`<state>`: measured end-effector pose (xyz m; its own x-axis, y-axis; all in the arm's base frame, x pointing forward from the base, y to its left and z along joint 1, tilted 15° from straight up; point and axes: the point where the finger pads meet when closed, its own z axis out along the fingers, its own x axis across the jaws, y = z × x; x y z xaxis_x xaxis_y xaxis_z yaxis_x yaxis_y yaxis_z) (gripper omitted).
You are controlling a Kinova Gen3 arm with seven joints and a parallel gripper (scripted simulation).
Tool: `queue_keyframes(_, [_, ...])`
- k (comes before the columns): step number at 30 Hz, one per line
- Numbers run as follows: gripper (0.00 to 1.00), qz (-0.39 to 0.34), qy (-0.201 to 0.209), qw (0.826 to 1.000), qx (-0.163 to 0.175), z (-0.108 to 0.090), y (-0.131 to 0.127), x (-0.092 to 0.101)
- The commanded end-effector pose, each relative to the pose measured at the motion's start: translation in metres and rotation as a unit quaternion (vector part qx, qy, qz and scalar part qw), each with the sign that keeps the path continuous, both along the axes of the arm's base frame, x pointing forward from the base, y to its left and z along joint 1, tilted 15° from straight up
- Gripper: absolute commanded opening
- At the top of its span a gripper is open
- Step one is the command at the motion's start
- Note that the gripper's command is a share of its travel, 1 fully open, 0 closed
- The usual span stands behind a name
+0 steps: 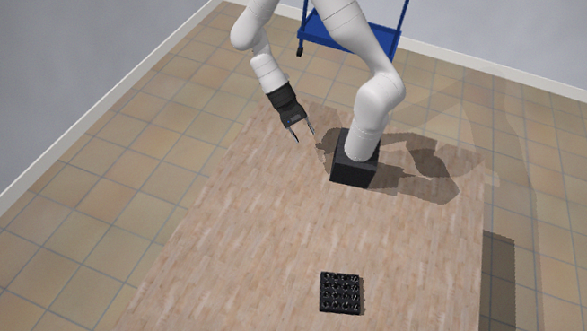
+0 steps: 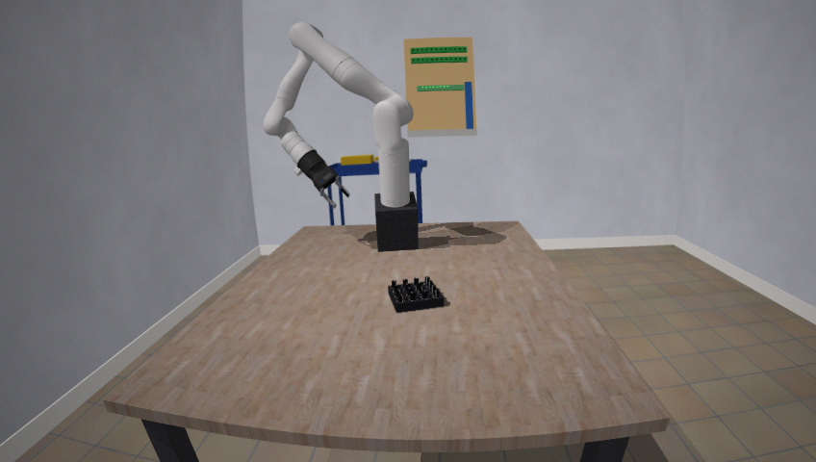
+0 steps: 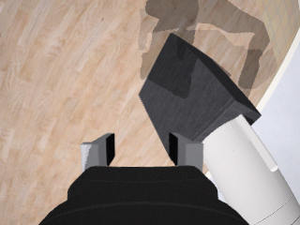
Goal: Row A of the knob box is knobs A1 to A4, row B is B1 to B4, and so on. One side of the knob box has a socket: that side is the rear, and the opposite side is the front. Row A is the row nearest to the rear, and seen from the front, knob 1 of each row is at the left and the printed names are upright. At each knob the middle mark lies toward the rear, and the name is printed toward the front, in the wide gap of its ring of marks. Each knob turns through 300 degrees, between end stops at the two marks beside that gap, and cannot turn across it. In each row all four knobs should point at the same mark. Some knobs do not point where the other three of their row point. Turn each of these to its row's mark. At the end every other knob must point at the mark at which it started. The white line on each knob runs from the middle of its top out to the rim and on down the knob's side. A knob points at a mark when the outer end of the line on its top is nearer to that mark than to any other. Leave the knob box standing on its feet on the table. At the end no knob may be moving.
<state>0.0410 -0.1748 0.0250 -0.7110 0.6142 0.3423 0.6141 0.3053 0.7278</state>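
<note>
The black knob box [image 1: 339,311] [image 2: 420,306] stands on the wooden table [image 1: 236,261] [image 2: 286,354] [image 3: 47,70], with its rows of small black knobs upward. The knobs are too small here to read their names, marks or where their white lines point, and the socket side cannot be told. My gripper [image 1: 305,137] [image 2: 341,200] [image 3: 142,144] is open and empty. It hangs above the table's far end, beside the arm's base and well away from the box, tilted toward the base. The box is not in the wrist view.
The arm's black base block [image 1: 352,175] [image 2: 396,231] [image 3: 159,112] stands at the table's far end, close to the fingers. A blue cart [image 1: 315,32] [image 2: 377,169] is behind the table, with a yellow item [image 2: 356,160] on it. A tan board [image 2: 441,114] hangs on the back wall.
</note>
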Motion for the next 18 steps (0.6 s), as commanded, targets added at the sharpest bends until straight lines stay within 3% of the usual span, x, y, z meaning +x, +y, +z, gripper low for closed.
queue_keyframes(1, [1.0,0.013,0.022,1.0,-0.007,-0.002,-0.007,0.001])
queue_keyframes(16, [1.0,0.014,0.184,0.982,-0.034,0.004,-0.033,0.037])
queue_keyframes(18, [1.0,0.014,0.184,0.982,-0.034,0.004,-0.033,0.037])
